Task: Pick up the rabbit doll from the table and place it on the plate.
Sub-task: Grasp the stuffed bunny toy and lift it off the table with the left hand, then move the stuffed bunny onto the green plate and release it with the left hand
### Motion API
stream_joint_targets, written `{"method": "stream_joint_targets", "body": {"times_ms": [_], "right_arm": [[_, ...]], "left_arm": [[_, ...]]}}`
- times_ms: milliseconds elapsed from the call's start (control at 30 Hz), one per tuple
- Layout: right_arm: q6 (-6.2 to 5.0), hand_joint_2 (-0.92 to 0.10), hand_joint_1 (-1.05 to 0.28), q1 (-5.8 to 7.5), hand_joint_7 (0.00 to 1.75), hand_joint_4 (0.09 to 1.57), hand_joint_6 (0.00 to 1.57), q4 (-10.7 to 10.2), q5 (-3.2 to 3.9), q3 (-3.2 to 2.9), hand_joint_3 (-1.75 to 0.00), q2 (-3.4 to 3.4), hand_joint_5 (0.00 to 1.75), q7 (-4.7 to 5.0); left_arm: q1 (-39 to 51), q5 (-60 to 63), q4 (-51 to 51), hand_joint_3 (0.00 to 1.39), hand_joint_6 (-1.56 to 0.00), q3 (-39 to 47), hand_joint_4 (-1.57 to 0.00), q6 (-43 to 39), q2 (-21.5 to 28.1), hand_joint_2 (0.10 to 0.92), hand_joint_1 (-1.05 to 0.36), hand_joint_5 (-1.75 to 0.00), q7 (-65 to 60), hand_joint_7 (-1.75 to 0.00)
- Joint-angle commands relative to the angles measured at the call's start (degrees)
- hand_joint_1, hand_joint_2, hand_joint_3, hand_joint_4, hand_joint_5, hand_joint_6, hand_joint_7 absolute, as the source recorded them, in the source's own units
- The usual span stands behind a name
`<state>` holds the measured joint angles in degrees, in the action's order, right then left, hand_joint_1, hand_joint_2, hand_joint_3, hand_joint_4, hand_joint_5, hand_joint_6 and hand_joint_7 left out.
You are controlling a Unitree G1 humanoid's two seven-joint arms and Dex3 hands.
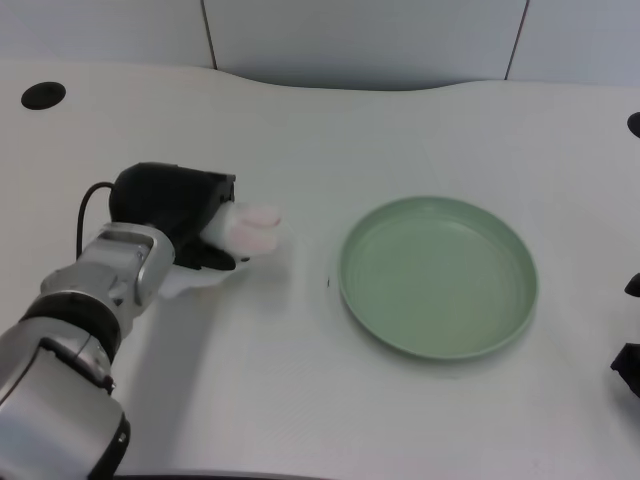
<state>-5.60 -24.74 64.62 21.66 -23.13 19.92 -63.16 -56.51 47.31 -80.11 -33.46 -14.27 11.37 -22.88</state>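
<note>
Left robot hand [190, 225] wrapped around rabbit doll [248, 230], fingers closed on it; pale doll pokes out toward right, low over table [300, 400], left of green plate [365, 300]. Plate bare, doll well apart from it.

Step in hand: carry doll to plate. Judgement: lift enough to clear raised plate rim before crossing, hold grip steady since soft doll may slip, release over plate centre.

Room: open table between hand and plate; table's far edge curves well behind; black grommet hole [43, 95] far left, out of path.
</note>
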Motion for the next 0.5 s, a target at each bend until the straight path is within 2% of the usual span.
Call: {"method": "stream_joint_targets", "body": {"times_ms": [33,100,233,267,333,367,500], "right_arm": [[-0.41,-0.92,-0.48,0.40,1.75,1.26,0.98,-0.36,0.04,0.16,-0.24,0.69,1.75,0.25],[-0.24,-0.92,-0.47,0.26,1.75,1.27,0.97,-0.01,0.24,-0.01,-0.22,0.76,1.75,-0.24],[-0.23,-0.92,-0.47,0.21,1.75,1.28,0.96,0.11,0.26,-0.07,-0.21,0.78,1.75,-0.39],[0.10,-0.92,-0.47,0.16,1.75,1.28,0.96,0.17,0.40,-0.15,-0.21,0.88,1.75,-0.70],[0.31,-0.92,-0.46,0.12,1.75,1.27,0.94,0.18,0.32,-0.10,-0.23,1.05,1.75,-0.75],[0.34,-0.92,-0.46,0.11,1.75,1.26,0.94,0.18,0.29,-0.09,-0.23,1.09,1.75,-0.73],[0.31,-0.92,-0.46,0.11,1.75,1.26,0.94,0.18,0.25,-0.07,-0.23,1.10,1.75,-0.70]], "left_arm": [[-3.38,0.55,0.03,0.19,-0.70,-0.05,-0.73,-1.10,2.01,0.921,-0.61,-1.71,-1.81,-1.42],[-4.31,0.93,0.07,0.22,-0.70,-0.43,-0.75,-2.16,2.59,0.921,-0.58,-1.71,-2.04,-1.44],[-4.54,1.01,-0.03,0.23,-0.70,-0.57,-0.77,-2.52,2.72,0.921,-0.58,-1.71,-2.17,-1.44],[-5.28,1.48,0.12,0.23,-0.70,-1.05,-0.77,-3.27,2.99,0.921,-0.58,-1.70,-3.06,-1.45],[-6.51,2.18,0.38,0.22,-0.80,-1.76,-0.86,-4.64,3.29,0.921,-0.56,-1.50,-4.70,-1.14],[-6.79,2.38,0.41,0.22,-0.82,-1.92,-0.88,-4.98,3.35,0.921,-0.56,-1.45,-5.13,-1.07],[-6.89,2.36,0.28,0.21,-0.86,-2.14,-0.90,-5.18,3.35,0.921,-0.56,-1.41,-5.46,-1.00]]}}
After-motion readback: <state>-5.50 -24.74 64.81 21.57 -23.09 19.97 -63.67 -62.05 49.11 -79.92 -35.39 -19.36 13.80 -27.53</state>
